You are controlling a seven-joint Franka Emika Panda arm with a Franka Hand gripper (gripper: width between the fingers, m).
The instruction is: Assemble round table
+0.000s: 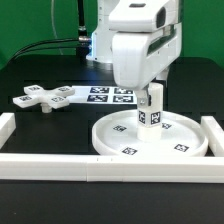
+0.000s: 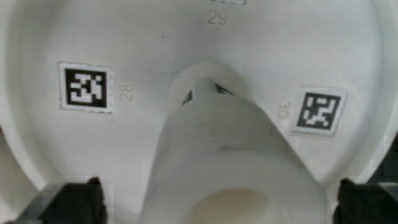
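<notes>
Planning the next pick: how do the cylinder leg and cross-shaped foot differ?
The cylinder leg stands upright; the cross-shaped foot lies flat. The leg sits at the centre of the rimmed disc; the foot rests on the black table, off the disc. Both are white and tagged.

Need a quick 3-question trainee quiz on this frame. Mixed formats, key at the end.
1. Multiple choice: how does the leg sit?
A) upright at the centre of the disc
B) lying flat on the disc
C) lying off the disc
2. True or false: the gripper is shut on the leg.
3. Which part lies apart from the disc, toward the exterior view's left?

Key:
1. A
2. False: the jaws stand open on either side of the leg.
3. The cross-shaped foot.
</notes>
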